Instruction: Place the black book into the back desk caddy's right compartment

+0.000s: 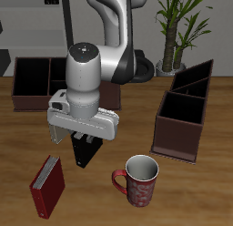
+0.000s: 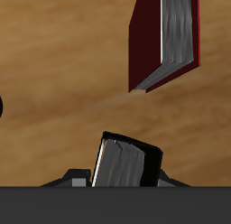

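Observation:
My gripper (image 1: pixel 84 141) is open around the black book (image 1: pixel 85 154), a thin black hardcover with white page edges. It stands edge-up between the jaws, on the wood table between the red book and the mug. In the wrist view the black book (image 2: pixel 126 163) stands between my fingers (image 2: pixel 79 181). The back desk caddy (image 1: pixel 36 81), a long low maroon box with a black inside, lies farther back. One large end section (image 1: pixel 30 77) and a small section (image 1: pixel 59 77) show. My arm hides its other end, so I cannot tell which is the right compartment.
A larger red book (image 1: pixel 47 186) lies near the front edge and also shows in the wrist view (image 2: pixel 167 38). A red patterned mug (image 1: pixel 141 179) stands near the front edge. A taller slant-sided caddy (image 1: pixel 182 109) stands beyond the mug. A potted plant (image 1: pixel 180 25) is at the back.

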Controlling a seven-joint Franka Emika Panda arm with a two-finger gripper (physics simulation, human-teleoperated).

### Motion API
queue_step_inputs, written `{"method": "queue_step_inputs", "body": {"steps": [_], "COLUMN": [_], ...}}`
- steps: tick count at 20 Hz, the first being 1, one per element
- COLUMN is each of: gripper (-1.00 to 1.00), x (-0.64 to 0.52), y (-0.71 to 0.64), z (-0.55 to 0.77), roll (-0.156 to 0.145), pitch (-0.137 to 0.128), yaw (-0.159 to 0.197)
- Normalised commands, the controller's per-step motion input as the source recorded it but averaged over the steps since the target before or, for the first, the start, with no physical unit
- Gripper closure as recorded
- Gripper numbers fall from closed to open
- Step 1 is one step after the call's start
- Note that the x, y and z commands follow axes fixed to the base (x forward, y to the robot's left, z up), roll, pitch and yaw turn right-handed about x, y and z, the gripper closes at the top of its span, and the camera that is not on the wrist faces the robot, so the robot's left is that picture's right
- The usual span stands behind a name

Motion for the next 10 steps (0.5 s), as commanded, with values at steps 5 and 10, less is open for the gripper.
{"method": "queue_step_inputs", "body": {"steps": [5,10], "gripper": [1.0,1.0], "x": [-0.24,-0.37], "y": [0.04,-0.02], "z": [0.51,0.63], "roll": [-0.004,0.001], "pitch": [-0.011,-0.044], "yaw": [0.041,0.06]}}
